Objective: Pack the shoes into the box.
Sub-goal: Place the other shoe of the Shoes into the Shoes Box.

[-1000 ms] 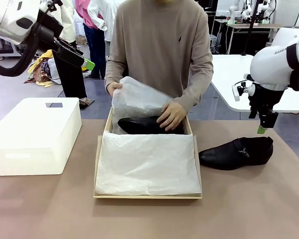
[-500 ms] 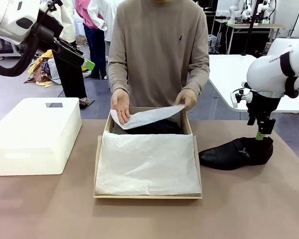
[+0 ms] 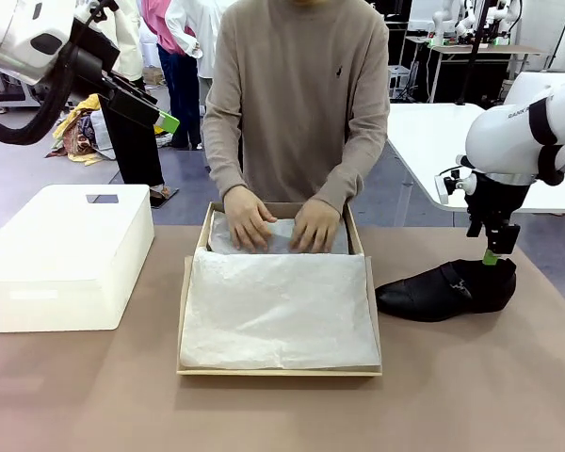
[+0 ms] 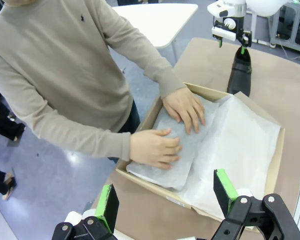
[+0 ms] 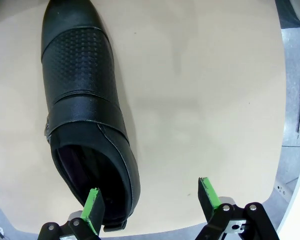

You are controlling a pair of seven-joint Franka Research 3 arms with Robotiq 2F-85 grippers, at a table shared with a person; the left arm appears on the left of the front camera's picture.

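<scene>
Packing seemed to hinge on the shoe outside the box: a black buckle-strap shoe (image 3: pixel 447 290) lay on the table (image 3: pixel 471 395) just right of the cardboard shoebox (image 3: pixel 279 371), while the person's hands (image 3: pixel 248 221) pressed tissue paper (image 4: pixel 177 145) flat in its far end. Next, by my reading, the right gripper (image 5: pixel 150 197) needed to close across the heel and lift. Its jaws stood wide apart and empty, one pad (image 5: pixel 93 204) at the heel opening; contact was unclear. The left gripper (image 4: pixel 166 196) hung high, likewise spread, holding nothing.
</scene>
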